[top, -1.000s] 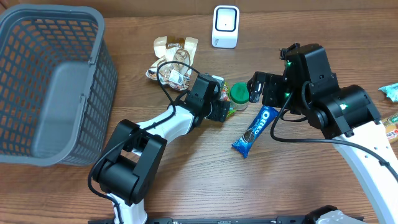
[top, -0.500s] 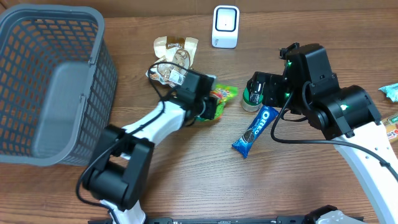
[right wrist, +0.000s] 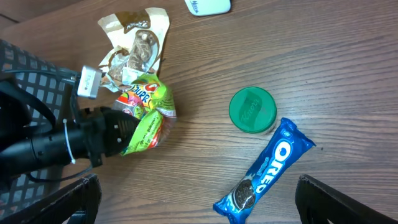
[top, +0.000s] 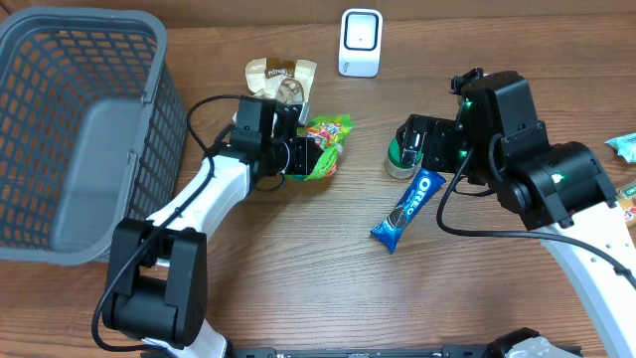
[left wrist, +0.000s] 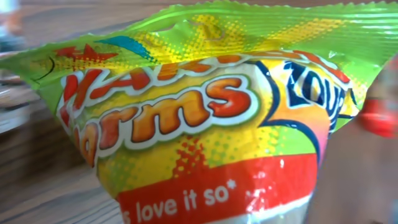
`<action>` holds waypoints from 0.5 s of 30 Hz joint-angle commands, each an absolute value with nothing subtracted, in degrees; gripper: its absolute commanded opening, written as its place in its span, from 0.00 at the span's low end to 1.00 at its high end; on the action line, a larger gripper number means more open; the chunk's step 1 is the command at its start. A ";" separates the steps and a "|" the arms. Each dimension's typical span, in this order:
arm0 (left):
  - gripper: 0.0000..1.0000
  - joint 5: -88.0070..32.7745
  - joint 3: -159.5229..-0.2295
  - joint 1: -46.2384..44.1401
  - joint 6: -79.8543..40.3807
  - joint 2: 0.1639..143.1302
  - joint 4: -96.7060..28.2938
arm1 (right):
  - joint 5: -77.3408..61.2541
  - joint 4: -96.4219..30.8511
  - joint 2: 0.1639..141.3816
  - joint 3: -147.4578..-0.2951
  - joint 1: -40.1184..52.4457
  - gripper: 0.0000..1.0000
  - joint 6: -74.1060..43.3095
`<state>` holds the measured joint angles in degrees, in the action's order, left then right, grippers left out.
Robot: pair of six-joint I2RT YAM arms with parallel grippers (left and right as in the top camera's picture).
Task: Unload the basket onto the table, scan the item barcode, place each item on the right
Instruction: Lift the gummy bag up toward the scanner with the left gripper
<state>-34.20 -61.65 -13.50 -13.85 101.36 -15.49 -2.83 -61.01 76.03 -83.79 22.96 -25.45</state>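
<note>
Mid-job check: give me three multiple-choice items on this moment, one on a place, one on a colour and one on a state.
1. Where is the blue Oreo biscuit pack?
A) in a grey basket
B) on the wooden table, beside the round plastic jar
C) on a white scanner

2. What colour is the jar's lid?
A) green
B) red
C) white

3. The left gripper is:
A) open and empty
B) out of view
C) shut on the bright green gummy-worm bag

Answers:
1 B: the overhead view shows it lying on the wood next to the jar.
2 A: the right wrist view shows a green lid.
3 C: the overhead view shows the bag clamped in it.
</note>
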 commanded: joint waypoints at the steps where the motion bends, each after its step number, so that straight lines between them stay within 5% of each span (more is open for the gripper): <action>1: 0.04 -49.95 -61.56 -13.41 -16.51 99.59 -11.94 | -3.14 -60.75 74.89 -83.31 23.24 1.00 -25.04; 8: 0.04 -65.80 -61.56 -13.39 -27.33 99.59 4.62 | -3.14 -61.10 74.87 -83.31 23.24 1.00 -23.51; 15: 0.04 -70.65 -61.56 -11.16 -52.56 99.59 30.48 | -3.09 -60.69 73.01 -83.31 23.24 1.00 -22.17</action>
